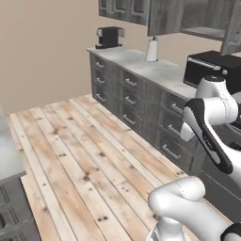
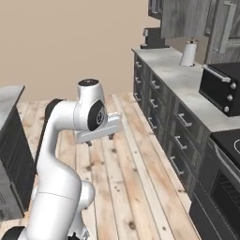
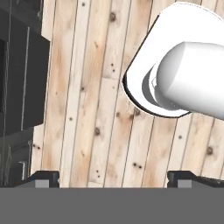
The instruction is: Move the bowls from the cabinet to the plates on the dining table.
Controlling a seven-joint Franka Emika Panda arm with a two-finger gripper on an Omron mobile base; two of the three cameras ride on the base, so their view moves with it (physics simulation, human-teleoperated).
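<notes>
My gripper (image 2: 100, 140) hangs over the wooden floor, pointing down, well short of the counter. In the hand view the gripper (image 3: 114, 179) is open, its fingertips (image 3: 41, 178) far apart with only floorboards between them. The dark grey wall cabinet (image 1: 164, 19) is up at the far right, a door swung out and a bare shelf edge showing; its long bar handle marks the cabinet (image 2: 187, 18) in the right base view. A corner of the marble dining table (image 1: 7, 160) lies at the left, and the dining table (image 2: 9, 96) shows there too. The bowls and the plates are out of view.
A marble counter (image 1: 155, 70) on grey drawer units runs along the right wall. On it stand a black coffee machine (image 1: 109, 36), a white paper roll (image 1: 151, 49) and a black toaster oven (image 1: 212, 70). A stove (image 2: 229, 140) follows nearer. Wooden floor (image 1: 84, 150) lies between.
</notes>
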